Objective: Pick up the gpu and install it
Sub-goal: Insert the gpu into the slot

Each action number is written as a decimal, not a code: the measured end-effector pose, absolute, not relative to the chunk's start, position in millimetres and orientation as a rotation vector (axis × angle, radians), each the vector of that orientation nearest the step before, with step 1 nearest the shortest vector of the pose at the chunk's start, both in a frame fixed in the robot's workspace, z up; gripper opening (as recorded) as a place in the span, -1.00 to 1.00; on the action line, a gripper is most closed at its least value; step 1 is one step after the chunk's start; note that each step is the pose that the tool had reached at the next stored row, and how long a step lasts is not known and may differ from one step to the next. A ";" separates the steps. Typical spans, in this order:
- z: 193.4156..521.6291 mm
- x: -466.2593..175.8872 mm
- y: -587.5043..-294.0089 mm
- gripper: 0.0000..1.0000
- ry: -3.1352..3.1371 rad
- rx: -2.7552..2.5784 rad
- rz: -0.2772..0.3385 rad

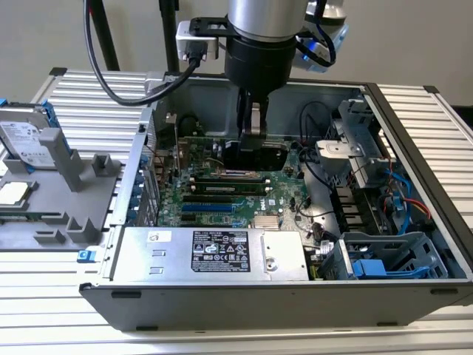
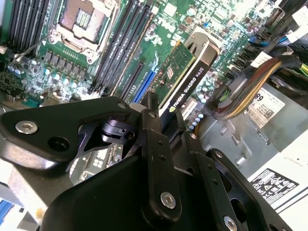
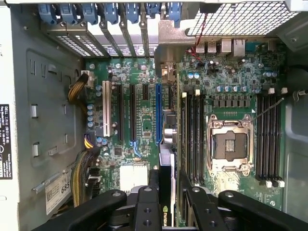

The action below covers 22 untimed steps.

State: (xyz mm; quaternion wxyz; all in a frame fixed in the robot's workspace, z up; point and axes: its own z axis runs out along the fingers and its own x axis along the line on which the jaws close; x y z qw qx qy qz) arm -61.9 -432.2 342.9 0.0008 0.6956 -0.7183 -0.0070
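Inside the case, the end effector (image 2: 163,120) is clamped on the gpu (image 2: 180,72) above the motherboard (image 3: 144,125).

Looks like a robotics lab or electronics workbench: ribbed aluminium slat tabletop (image 1: 89,92), opened grey desktop computer case (image 1: 222,303), grey moulded parts fixture (image 1: 74,185), bare pale wall (image 1: 44,37).

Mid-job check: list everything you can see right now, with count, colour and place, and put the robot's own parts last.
gpu: one, green card with black edge, held above the motherboard slots.
motherboard: one, green, on the case floor.
CPU socket: one, silver, empty, on the motherboard.
computer case: one, grey, open, on the table.
power supply: one, silver, at the case's near edge.
hard drive: one, silver, at the exterior view's left.
hand: one, black, shut on the gpu.
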 end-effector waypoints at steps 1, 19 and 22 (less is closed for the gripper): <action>342.7 -61.9 -432.2 -1.00 -2.256 2.184 -0.022; 339.3 -61.9 -432.2 -1.00 -2.256 2.184 -0.022; 339.2 -61.9 -432.1 -1.00 -2.256 2.184 -0.022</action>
